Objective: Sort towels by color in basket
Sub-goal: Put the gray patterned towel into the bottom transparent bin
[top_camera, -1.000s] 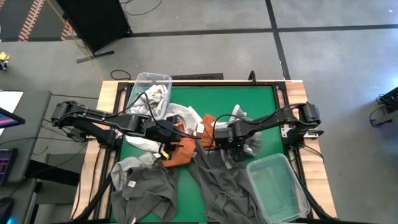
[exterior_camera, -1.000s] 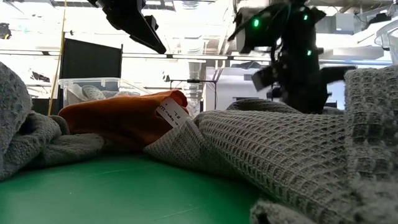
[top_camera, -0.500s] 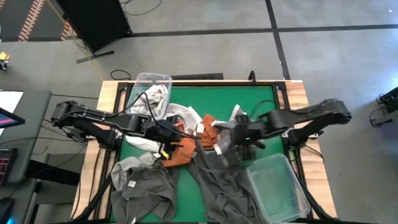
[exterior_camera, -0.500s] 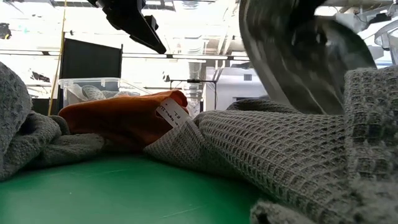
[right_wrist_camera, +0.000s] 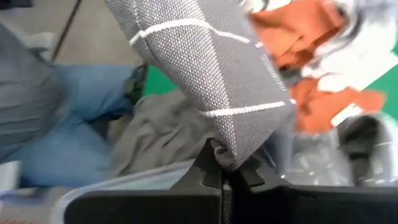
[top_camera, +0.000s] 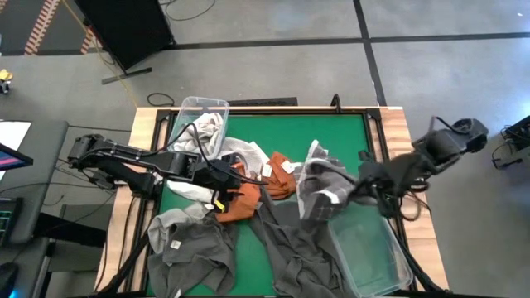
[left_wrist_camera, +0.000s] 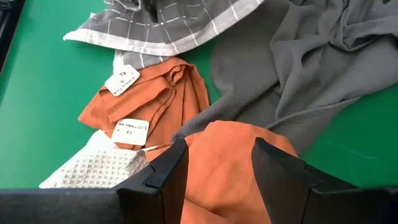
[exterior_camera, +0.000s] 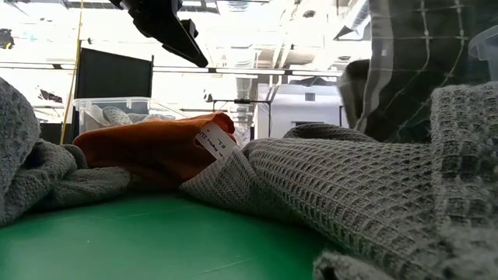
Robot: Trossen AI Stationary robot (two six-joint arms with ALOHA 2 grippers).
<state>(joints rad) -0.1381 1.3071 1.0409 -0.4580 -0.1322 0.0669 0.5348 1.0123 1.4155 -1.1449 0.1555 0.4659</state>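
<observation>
The right gripper (right_wrist_camera: 225,169) is clamped on a grey checked towel (top_camera: 319,184), held above the table beside the clear bin (top_camera: 368,252) (apparently just off its far rim). The left gripper (left_wrist_camera: 216,163), fingers spread, hovers over 1 rust orange towel (left_wrist_camera: 233,165).

A: Rust orange towels (top_camera: 248,192) sit bunched mid-table, one lying just under the left gripper (left_wrist_camera: 214,163), whose fingers stand apart.

B: And the grey grid-lined towel (top_camera: 319,186)?

A: Lifted, hanging just beside the orange heap, pinched tight in the right gripper (right_wrist_camera: 225,169).

B: Dark grey towels (top_camera: 290,240)?

A: Spread flat on the near side of the orange heap, touching it; a pale waffle one (left_wrist_camera: 93,168) lies against it too.
</observation>
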